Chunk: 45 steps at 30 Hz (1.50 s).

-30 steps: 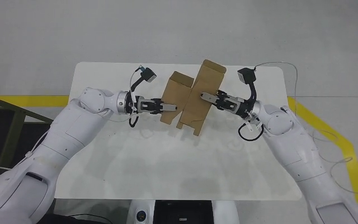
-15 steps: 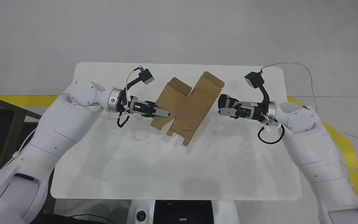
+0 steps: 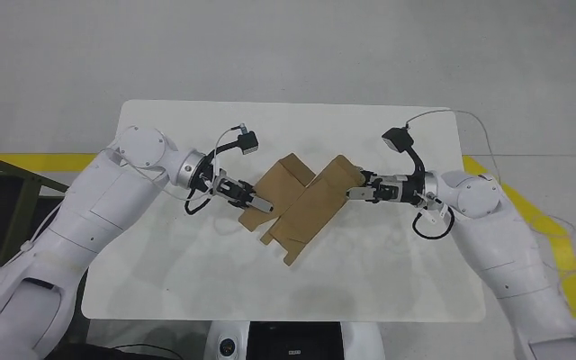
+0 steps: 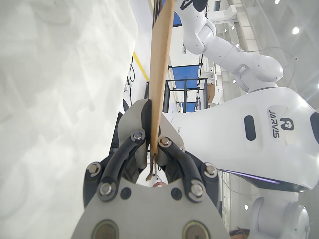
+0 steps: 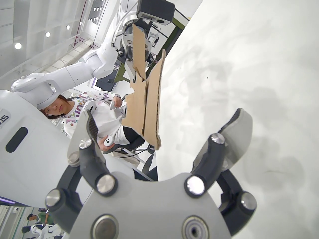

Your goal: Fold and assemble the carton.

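Flat brown corrugated cardboard carton over the middle of the white rounded table, unfolded and slantwise, its long panel running from the right arm's side down toward the near edge, a shorter panel jutting toward the left arm.

Left gripper at the outer edge of that shorter panel. From the left wrist, carton seen edge-on as a thin board, nipped between the two pads of the left gripper, fingers pressed tight against both faces. Beyond the board's far end, the other arm's dark wrist.

Right gripper at the opposite end of the long panel. From the right wrist, fingers of the right gripper spread wide, with the nearest corner of the carton in the gap and neither pad seen touching it. Straight behind the carton in that line of sight, the left arm's gripper and wrist camera.

Around: thin white cable arching from the right wrist over the table's far corner; yellow floor stripe beside the table's left side; dark green metal frame crossing it.
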Tool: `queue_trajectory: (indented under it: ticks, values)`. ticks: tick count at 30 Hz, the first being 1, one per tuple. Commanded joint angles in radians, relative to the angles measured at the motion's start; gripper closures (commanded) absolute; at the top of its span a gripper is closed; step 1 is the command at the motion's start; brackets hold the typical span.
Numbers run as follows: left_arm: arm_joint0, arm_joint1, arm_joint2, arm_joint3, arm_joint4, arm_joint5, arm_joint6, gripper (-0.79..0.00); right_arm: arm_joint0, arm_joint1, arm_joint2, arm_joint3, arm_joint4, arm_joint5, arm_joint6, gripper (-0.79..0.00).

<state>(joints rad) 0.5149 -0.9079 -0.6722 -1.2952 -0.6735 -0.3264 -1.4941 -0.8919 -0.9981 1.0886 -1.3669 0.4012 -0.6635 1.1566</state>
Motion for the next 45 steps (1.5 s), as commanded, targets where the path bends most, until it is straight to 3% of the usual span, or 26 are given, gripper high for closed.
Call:
queue_trajectory:
  ticks: [1,7,9,12,14,21,28,30,31,32,45]
  values:
    - [-0.002,-0.002,0.004,0.001,-0.019,0.002,-0.002,0.0,0.003,0.001,-0.013,0.0,0.004,0.003,0.003,-0.785]
    - [-0.017,-0.007,0.024,0.001,-0.007,0.005,-0.005,0.0,0.014,0.008,-0.049,-0.009,0.016,0.005,0.005,-0.785]
    - [-0.021,-0.009,0.03,0.005,-0.005,0.002,-0.003,0.0,0.017,0.011,-0.062,-0.013,0.017,0.007,0.008,-0.4]
    - [-0.029,-0.011,0.039,0.011,0.002,0.001,-0.001,0.0,0.021,0.016,-0.077,-0.014,0.027,0.006,0.006,-0.231]
    - [-0.033,-0.011,0.045,0.01,0.007,-0.003,0.003,0.0,0.025,0.02,-0.086,-0.013,0.03,0.004,0.004,-0.16]
    - [-0.039,-0.012,0.066,0.012,0.01,-0.018,0.018,0.0,0.038,0.032,-0.112,-0.007,0.05,-0.007,-0.007,0.0]
    - [-0.042,-0.011,0.074,0.021,-0.005,-0.025,0.025,0.0,0.056,0.039,-0.139,0.002,0.074,-0.027,-0.027,0.0]
    - [-0.043,-0.011,0.076,0.022,-0.006,-0.027,0.027,-0.332,0.061,0.041,-0.148,0.007,0.079,-0.032,-0.032,0.0]
    - [-0.044,-0.011,0.077,0.023,-0.007,-0.028,0.028,-0.668,0.064,0.042,-0.152,0.009,0.081,-0.035,-0.035,0.0]
    - [-0.044,-0.011,0.077,0.025,-0.009,-0.03,0.03,-0.785,0.066,0.043,-0.155,0.011,0.085,-0.038,-0.038,0.0]
    - [-0.013,-0.014,0.001,0.106,-0.1,-0.17,0.17,-0.785,0.079,0.043,-0.16,0.077,0.105,-0.107,-0.108,0.0]
